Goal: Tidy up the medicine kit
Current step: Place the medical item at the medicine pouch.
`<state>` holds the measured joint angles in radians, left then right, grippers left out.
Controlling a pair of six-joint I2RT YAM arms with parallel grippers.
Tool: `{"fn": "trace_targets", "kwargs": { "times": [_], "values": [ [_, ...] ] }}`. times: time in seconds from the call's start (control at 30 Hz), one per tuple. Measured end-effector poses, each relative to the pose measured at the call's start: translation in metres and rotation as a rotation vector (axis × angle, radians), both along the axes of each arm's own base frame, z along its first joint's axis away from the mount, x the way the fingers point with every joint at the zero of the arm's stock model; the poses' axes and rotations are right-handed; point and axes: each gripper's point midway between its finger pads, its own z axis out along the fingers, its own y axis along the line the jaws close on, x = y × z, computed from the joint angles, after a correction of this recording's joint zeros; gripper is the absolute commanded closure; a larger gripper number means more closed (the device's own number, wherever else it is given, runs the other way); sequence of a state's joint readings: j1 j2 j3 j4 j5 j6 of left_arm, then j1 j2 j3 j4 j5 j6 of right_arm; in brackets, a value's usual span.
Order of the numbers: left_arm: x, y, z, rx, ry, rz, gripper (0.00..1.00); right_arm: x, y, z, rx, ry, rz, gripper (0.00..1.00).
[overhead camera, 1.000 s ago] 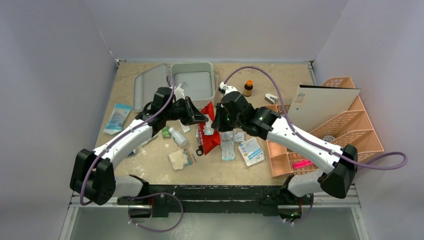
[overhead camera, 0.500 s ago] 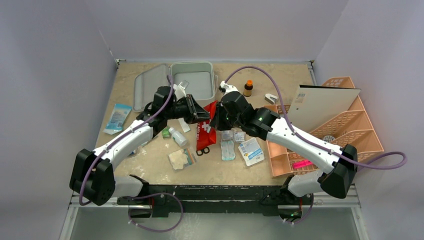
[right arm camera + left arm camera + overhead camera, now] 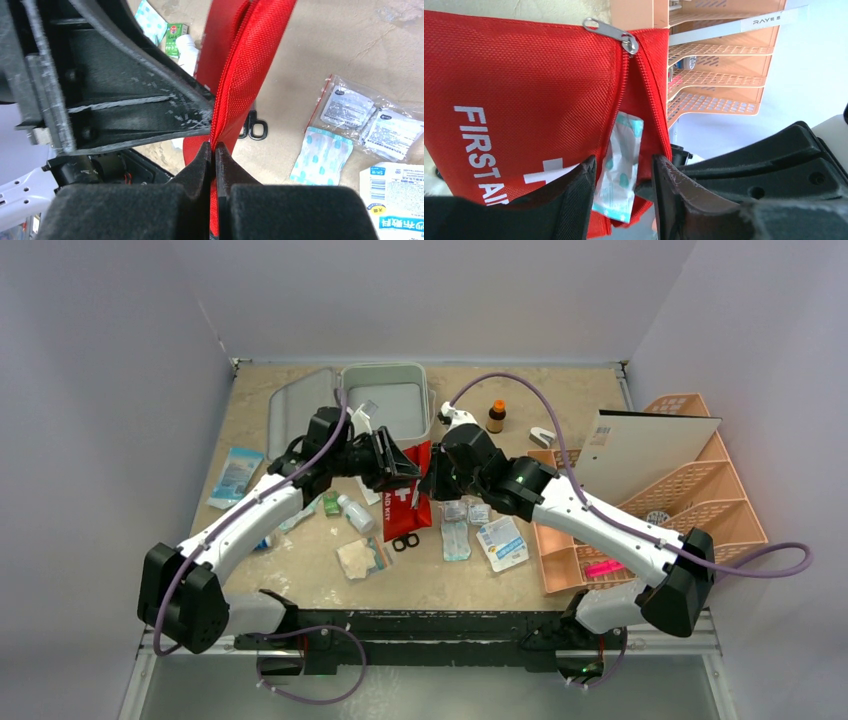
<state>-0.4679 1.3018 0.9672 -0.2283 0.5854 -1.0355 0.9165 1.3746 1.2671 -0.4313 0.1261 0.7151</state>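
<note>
The medicine kit (image 3: 390, 412) lies open at the upper middle of the overhead view, at the back of the tabletop (image 3: 560, 390). Its deep base faces up and its lid (image 3: 300, 412) is folded flat to the left, and neither arm touches it. Just below it, at the centre of the frame, the right arm holds a red first-aid pouch (image 3: 405, 502) up. The right pincer (image 3: 214, 150) is pressed fully together on the pouch's fabric edge. The left pincer (image 3: 621, 165) stands partly spread at the unzipped mouth, below the zip pull (image 3: 609, 32). A teal-and-white sachet (image 3: 624, 145) pokes out of the opening between its fingers, and I see no firm clamp on it. More sachets (image 3: 500, 540), a small brown bottle (image 3: 496, 416) and black scissors (image 3: 405, 541) lie loose around the middle. A peach lattice organizer (image 3: 700, 490) sits at the right. The kit looks like stiff, smooth plastic, probably light while this empty, so it may slide under a push. The upright wall of the base seems the surest place to pinch. The lid is better taken by its free long edge, swinging on the hinge, and the slick rounded corners are best avoided.
</note>
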Motion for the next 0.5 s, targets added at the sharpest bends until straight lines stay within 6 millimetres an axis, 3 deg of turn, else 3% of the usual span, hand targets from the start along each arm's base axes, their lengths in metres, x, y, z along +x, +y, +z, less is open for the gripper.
{"fn": "trace_targets", "kwargs": {
  "times": [0.33, 0.5],
  "values": [
    [-0.011, 0.012, 0.022, 0.103, -0.046, -0.052, 0.56, -0.006, -0.002, -0.014, -0.006, 0.028, 0.008, 1.00],
    [-0.013, 0.023, 0.019, 0.193, -0.059, -0.051, 0.57, -0.010, 0.002, -0.015, 0.017, 0.037, 0.030, 1.00]
  ]
}}
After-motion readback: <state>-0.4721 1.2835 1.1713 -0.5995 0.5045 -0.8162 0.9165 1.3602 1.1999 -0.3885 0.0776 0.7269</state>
